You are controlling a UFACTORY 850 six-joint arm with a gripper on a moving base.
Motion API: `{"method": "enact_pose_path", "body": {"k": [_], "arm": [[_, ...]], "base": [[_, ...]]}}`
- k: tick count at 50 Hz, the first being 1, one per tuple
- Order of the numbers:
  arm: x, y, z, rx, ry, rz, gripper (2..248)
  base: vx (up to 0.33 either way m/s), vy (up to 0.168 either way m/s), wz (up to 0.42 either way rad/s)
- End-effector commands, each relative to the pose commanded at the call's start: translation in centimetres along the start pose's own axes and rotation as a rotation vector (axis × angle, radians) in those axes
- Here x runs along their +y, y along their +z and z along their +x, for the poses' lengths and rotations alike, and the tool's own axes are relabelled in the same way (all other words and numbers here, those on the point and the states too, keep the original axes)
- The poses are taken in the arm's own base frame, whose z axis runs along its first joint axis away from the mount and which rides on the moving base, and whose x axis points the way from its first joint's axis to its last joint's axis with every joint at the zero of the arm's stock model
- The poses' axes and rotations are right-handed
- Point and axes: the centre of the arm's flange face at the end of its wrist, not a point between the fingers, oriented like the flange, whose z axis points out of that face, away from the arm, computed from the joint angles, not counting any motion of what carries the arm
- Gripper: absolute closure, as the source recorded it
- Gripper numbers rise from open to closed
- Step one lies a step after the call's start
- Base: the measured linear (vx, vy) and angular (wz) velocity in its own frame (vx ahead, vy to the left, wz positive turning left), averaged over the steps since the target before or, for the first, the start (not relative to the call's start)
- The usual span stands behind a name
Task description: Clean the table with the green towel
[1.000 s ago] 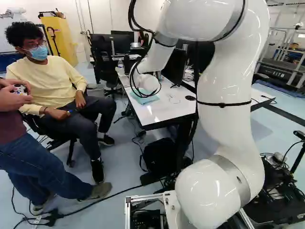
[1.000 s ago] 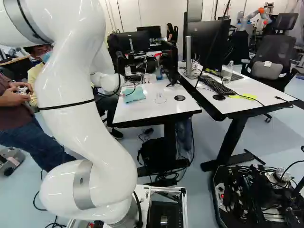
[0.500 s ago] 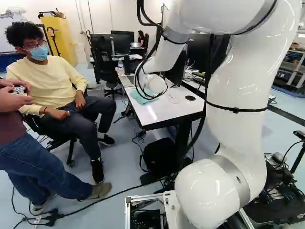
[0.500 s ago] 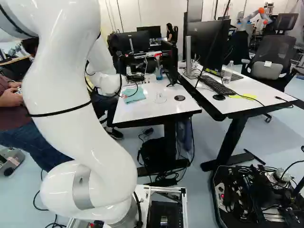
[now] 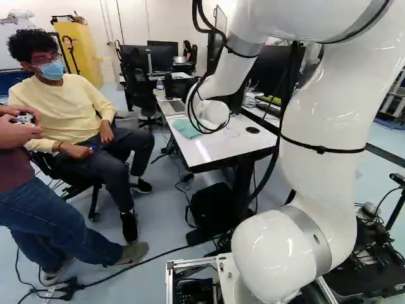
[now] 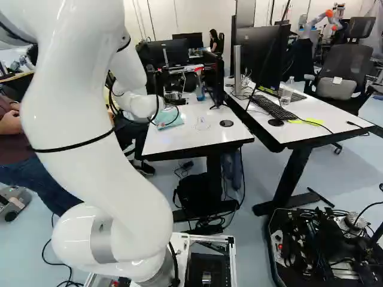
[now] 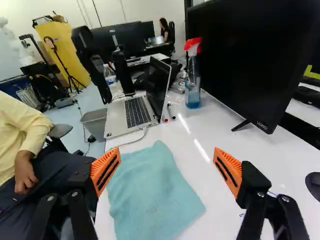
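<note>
Hovering above the white bench [image 7: 260, 167], the end effector [image 7: 166, 167] stands wide; the green towel [image 7: 150, 195] lies spread out near the open laptop [image 7: 132, 112].

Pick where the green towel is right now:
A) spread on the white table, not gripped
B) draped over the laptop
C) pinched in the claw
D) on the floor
A: the towel lies spread on the table, and the claw stands wide open with nothing pinched between its fingers.
</note>
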Motion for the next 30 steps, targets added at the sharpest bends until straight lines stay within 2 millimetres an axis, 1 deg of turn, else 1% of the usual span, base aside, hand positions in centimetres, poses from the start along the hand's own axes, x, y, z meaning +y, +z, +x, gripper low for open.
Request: {"method": "enact_pose_path", "body": {"k": [7, 13, 25, 30], "arm": [[0.5, 0.6, -0.6, -0.073, -0.015, 0.002, 3], [0.5, 1.5, -1.4, -0.143, -0.031, 0.008, 3], [-0.1, 4.0, -3.0, -0.280, -0.069, 0.031, 3], [-0.4, 4.6, -3.4, -0.332, -0.088, 0.042, 3]], "base": [[0.000, 0.000, 0.000], [0.000, 0.000, 0.000], [0.000, 0.000, 0.000], [0.000, 0.000, 0.000]]}}
